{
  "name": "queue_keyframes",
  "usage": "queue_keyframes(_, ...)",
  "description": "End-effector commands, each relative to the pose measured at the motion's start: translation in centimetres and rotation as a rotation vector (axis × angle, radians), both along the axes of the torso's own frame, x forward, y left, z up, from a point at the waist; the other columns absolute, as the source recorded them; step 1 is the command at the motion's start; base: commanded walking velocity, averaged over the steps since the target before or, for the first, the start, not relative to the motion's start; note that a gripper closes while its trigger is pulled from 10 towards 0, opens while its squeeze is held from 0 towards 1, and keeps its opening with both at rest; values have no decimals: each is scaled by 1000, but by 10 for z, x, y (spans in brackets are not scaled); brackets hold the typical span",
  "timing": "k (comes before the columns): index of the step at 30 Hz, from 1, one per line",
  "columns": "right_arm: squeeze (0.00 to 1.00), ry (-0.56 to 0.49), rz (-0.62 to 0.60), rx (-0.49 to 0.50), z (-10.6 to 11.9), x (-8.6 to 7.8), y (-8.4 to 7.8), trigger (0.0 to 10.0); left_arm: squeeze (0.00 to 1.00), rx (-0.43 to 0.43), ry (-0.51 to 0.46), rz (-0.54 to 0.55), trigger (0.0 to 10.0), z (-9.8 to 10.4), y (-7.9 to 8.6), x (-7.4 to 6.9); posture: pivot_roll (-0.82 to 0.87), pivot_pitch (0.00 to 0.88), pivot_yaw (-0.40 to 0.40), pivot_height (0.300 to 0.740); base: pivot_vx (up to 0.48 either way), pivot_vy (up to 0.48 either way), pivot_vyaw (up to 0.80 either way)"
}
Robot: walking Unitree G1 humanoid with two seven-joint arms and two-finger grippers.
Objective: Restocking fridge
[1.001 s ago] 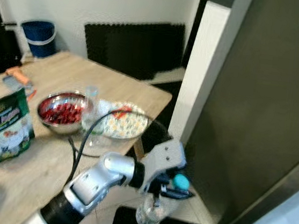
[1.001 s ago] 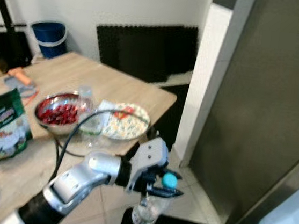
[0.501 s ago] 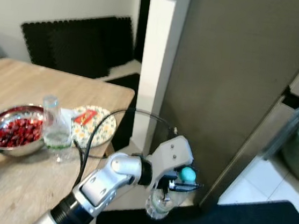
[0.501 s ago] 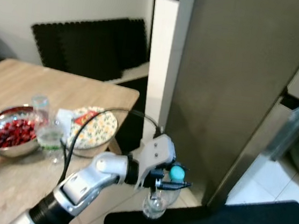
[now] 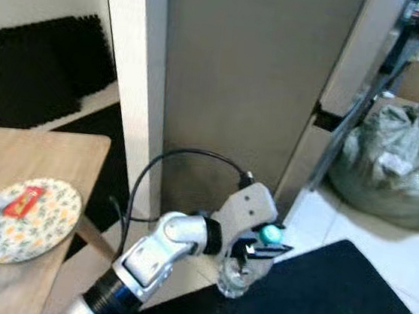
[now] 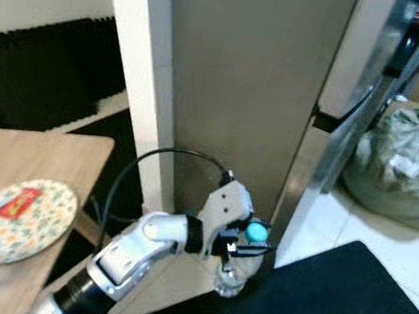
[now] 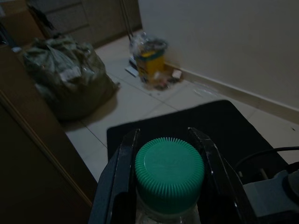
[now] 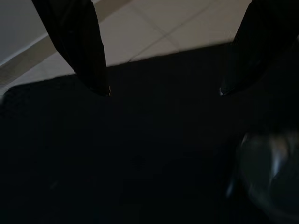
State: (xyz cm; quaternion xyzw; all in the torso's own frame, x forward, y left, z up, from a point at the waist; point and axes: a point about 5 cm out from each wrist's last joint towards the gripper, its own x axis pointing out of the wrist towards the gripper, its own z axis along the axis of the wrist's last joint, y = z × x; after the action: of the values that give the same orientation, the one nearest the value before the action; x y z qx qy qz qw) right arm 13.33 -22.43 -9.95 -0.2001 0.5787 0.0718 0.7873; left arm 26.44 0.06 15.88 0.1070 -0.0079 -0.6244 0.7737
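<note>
The left end effector [image 5: 248, 254] pinches the upright clear plastic bottle with green ribbed cap [image 7: 169, 175], with the closed tall grey fridge [image 5: 248, 86] at twelve o'clock, while the right end effector [image 8: 163, 88] hangs spread.

The camera swings right, so the table [image 5: 35, 160] with its plate [image 5: 36, 213] slides to the left edge, the bowl and bag leave the picture, and the fridge [image 5: 241, 77], a grey sack [image 5: 394, 167] and the black mat [image 5: 314, 305] come into sight.
</note>
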Motion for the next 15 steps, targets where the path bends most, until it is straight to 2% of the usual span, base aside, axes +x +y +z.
queue_keyframes(1, 0, 26, 1, 3, -3, -10, 1, 10000, 0, 17, -13, 1, 10000, -1, 0, 0, -60, 0, -10, 740, 0, 0, -788)
queue_keyframes(3, 0, 17, -2, 11, -3, -9, 1, 10000, 0, 22, -12, 6, 10000, -3, 0, 1, -60, 0, -10, 740, 0, 0, -788)
queue_keyframes(11, 0, 8, -4, 24, -3, -7, 3, 10000, 0, 47, -3, 79, 10000, -17, 6, 8, -62, 0, -8, 740, 0, 0, 0)
queue_keyframes(12, 0, 9, -1, 24, -3, -7, 3, 10000, 0, 65, 28, 130, 10000, -31, 12, 12, -61, 0, -7, 740, 0, 0, 0)
queue_keyframes(15, 0, 9, 0, 24, -3, -7, 3, 10000, 0, 75, 49, 155, 10000, -39, 15, 14, -61, 0, -7, 740, 0, 0, 0)
